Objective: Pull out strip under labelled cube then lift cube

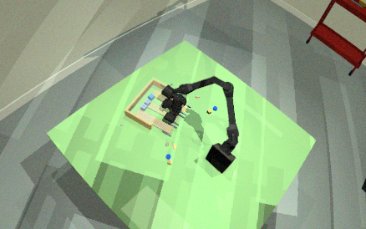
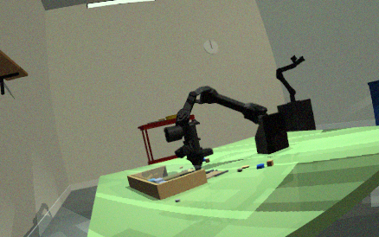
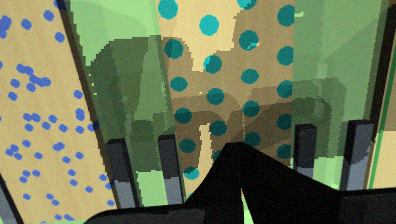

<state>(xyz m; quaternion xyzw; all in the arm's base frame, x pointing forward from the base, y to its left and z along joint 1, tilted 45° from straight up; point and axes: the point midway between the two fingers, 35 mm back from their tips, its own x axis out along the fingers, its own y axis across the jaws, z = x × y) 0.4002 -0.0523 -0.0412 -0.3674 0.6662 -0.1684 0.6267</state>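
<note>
My gripper (image 2: 198,167) (image 3: 234,150) is shut and empty, pointing down over a strip with teal dots (image 3: 209,45) in the wrist view. To its left lies a strip with blue specks (image 3: 42,95); at the right edge part of a strip with a green line (image 3: 389,165) shows. The strips reach into a wooden tray (image 1: 138,119) (image 2: 183,184). In the top view a blue cube (image 1: 151,96) and two paler cubes (image 1: 147,101) (image 1: 143,107) sit in a row inside it. No label can be read, and no cube shows in the wrist view. The arm hides part of the strips.
Dark upright posts (image 3: 167,170) (image 3: 305,150) stand on both sides of the teal-dotted strip. On the green table (image 1: 231,196), blue pieces (image 1: 215,108) (image 1: 168,156) and small orange and grey pieces lie outside the tray, toward the arm's base (image 1: 221,158).
</note>
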